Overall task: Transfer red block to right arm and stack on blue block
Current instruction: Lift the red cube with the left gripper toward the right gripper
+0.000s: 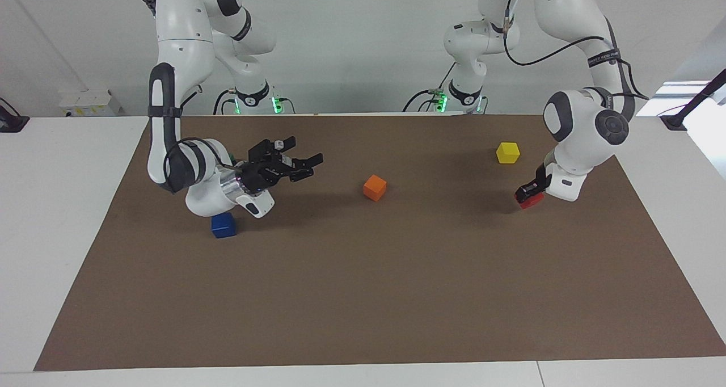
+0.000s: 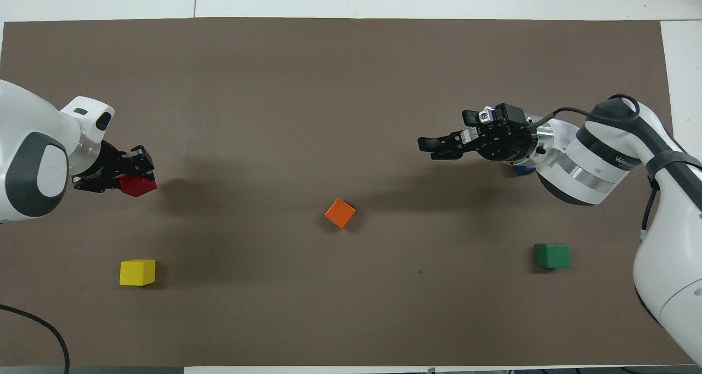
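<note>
The left gripper (image 1: 530,193) was clamped on the red block (image 1: 532,200), which sat tilted between its fingertips and showed mostly below them. In the facing view the block seemed lifted just clear of the brown mat (image 1: 363,296), a shadow lying on the mat beside it. The pair hung over the mat near its edge at the left arm's end of the table, about midway between the mat's edge by the robots and its edge away from them. In the overhead view the block (image 2: 137,185) stuck out from the gripper's (image 2: 131,176) tips toward the middle of the mat.

The right gripper (image 1: 306,168) stood with its jaws spread and nothing in them, held tilted upward above the mat and pointing toward the orange block (image 1: 375,187) at the mat's middle. It was well apart from the red block, with the orange block between the two.

The blue block (image 1: 223,225) rested on the mat under the right arm's wrist, toward the right arm's end; from overhead only a sliver of it (image 2: 525,169) showed past the wrist. A yellow block (image 1: 507,152) lay nearer to the robots than the red block. A green block (image 2: 553,255) lay nearer to the robots than the blue one.
</note>
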You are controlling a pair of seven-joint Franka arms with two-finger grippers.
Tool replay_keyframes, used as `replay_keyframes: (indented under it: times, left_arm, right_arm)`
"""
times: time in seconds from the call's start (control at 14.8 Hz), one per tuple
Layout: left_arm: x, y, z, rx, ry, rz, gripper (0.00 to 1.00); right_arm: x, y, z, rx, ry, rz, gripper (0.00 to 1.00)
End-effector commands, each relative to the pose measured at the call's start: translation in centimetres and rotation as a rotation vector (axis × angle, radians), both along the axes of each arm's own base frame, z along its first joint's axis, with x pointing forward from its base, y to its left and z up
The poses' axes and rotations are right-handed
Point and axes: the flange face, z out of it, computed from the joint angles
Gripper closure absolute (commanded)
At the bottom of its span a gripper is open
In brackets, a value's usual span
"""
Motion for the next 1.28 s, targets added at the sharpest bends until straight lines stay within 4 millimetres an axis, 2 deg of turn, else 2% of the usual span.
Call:
replay_keyframes:
  times: [0.0,0.07,0.2,0.34,0.4,0.61,0.67,0.88,0.94,1.21]
  left_arm:
    - [-1.0,-1.3,7.0,-0.104,0.071,0.195,1.0]
    - [-1.3,-2.0,9.7,-0.115,0.093,0.278,1.0]
    - [-2.5,-3.6,13.8,-0.181,0.122,0.451,1.0]
    - [-3.5,-5.0,16.0,-0.261,0.166,0.59,1.0]
    - [-3.7,-6.5,16.5,-0.279,0.19,0.63,1.0]
    - [-4.5,-11.4,17.2,-0.304,0.287,0.764,1.0]
    - [-4.2,-12.2,17.7,-0.352,0.309,0.818,1.0]
    - [-4.2,-13.7,17.2,-0.484,0.39,1.013,1.0]
    - [-4.5,-14.6,17.0,-0.508,0.395,1.057,1.0]
    - [-5.6,-15.3,14.9,-0.652,0.451,1.222,1.0]
  right_arm:
    - [0.3,0.7,-0.9,-0.035,0.034,0.001,0.0]
    - [0.1,1.5,-1.4,-0.056,0.034,0.0,0.0]
    - [0.0,2.0,-2.2,-0.094,0.023,-0.02,0.0]
    - [-0.3,3.7,-2.4,-0.111,0.009,-0.015,0.0]
    - [-0.3,4.1,-2.7,-0.121,0.004,-0.023,0.0]
    - [-1.0,6.2,-3.6,-0.117,-0.019,-0.019,0.0]
    - [-1.0,6.4,-3.6,-0.115,-0.033,-0.022,0.0]
    - [-1.1,6.5,-3.5,-0.113,-0.036,-0.02,0.0]
    - [-1.4,7.5,-3.5,-0.112,-0.037,-0.008,0.0]
    - [-1.7,8.8,-3.5,-0.106,-0.035,-0.012,0.0]
